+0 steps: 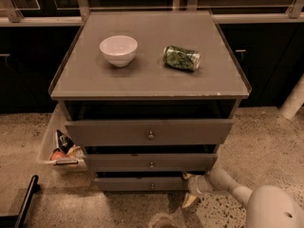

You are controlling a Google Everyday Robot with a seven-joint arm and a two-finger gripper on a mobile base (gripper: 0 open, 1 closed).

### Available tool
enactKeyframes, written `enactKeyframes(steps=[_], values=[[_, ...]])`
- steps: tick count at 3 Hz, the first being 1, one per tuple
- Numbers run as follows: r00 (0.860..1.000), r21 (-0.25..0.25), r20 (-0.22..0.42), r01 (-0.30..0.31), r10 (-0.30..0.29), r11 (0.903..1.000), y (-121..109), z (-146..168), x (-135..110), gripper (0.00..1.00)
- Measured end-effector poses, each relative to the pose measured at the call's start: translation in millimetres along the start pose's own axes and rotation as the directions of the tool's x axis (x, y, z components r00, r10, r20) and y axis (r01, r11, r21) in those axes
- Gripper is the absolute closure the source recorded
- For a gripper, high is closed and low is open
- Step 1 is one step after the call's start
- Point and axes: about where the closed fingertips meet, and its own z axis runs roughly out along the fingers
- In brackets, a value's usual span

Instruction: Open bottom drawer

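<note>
a grey-brown cabinet (152, 80) stands on a speckled floor (266, 141), with a dark gap above each of its three drawer fronts. the robot arm (266, 208) reaches in from the lower right. the bottom drawer (137, 184), the narrowest, sits just above the floor. a bin (47, 146) of clutter sits beside the cabinet's left side. on top are a white bowl (118, 50) and a green can (181, 58) on its side. the gripper (189, 189) is at the bottom drawer's right end; it is open.

White rounded arm (266, 208), lower right; cream end effector (189, 189), tan fingertips (189, 202).
</note>
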Motion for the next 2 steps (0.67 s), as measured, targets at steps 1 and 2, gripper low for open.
enactKeyframes(steps=[1, 2], values=[[0.999, 0.016, -0.041, -0.003, 0.004, 0.9999, -3.0, 3.3, 1.8, 0.00], [0.999, 0.016, -0.041, -0.003, 0.004, 0.9999, -3.0, 3.4, 1.8, 0.00]])
